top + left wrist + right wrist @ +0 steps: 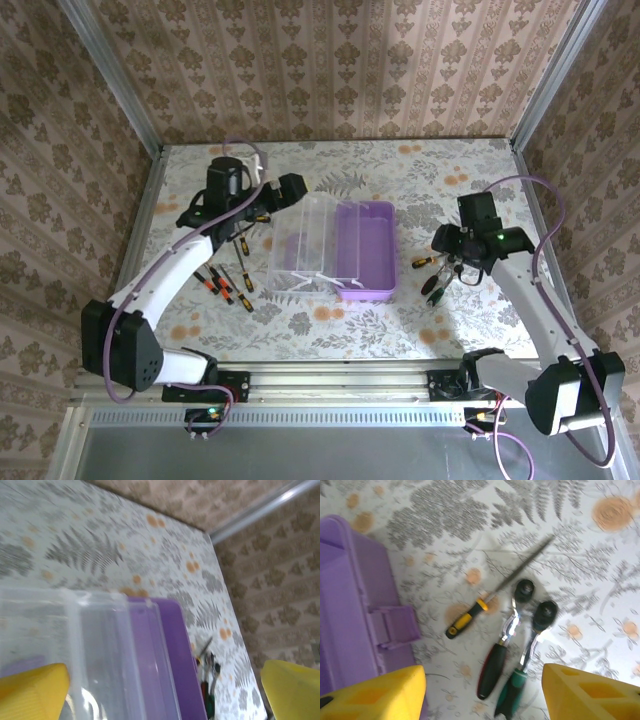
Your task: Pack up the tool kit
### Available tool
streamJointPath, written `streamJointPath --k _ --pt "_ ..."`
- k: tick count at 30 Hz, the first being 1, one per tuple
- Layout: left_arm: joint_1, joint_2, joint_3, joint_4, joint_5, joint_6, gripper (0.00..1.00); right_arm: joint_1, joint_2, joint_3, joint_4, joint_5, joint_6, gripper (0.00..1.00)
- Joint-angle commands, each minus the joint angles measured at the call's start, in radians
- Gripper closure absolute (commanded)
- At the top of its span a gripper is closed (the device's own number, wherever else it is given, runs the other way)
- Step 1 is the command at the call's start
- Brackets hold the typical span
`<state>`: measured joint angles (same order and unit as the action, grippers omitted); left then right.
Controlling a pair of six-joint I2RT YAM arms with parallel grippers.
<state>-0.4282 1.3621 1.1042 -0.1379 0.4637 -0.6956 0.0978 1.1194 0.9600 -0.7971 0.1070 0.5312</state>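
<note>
We see a box [368,250] of smooth purple plastic with a slight gloss; its lid [305,245] is clear plastic that catches the light. The table [450,170] has a matt floral covering, perhaps paper or vinyl. Near its right edge, two ratchets [507,627] show bright chromed metal necks and dull handles. The file [501,584] beside them is dull grey metal. The left gripper [165,680] has yellow fingers [30,692] of finely ribbed, matt plastic.
</note>
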Motion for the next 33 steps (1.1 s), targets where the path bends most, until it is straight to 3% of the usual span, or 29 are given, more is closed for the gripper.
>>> streamJointPath --k 1,10,21,33 --pt "-0.019 -0.01 0.008 0.047 0.061 0.047 0.0 -0.052 0.028 -0.021 -0.086 0.003 0.024 0.37" --pt "-0.023 -0.008 -0.028 0.086 0.075 -0.003 0.0 -0.165 0.099 -0.134 -0.005 -0.136 0.014 0.45" --pt "-0.047 -0.026 -0.038 0.085 0.077 -0.013 0.0 -0.176 0.201 -0.164 0.073 -0.203 0.035 0.57" --pt "-0.058 -0.028 -0.05 0.111 0.099 -0.043 0.0 -0.178 0.357 -0.183 0.159 -0.165 0.093 0.66"
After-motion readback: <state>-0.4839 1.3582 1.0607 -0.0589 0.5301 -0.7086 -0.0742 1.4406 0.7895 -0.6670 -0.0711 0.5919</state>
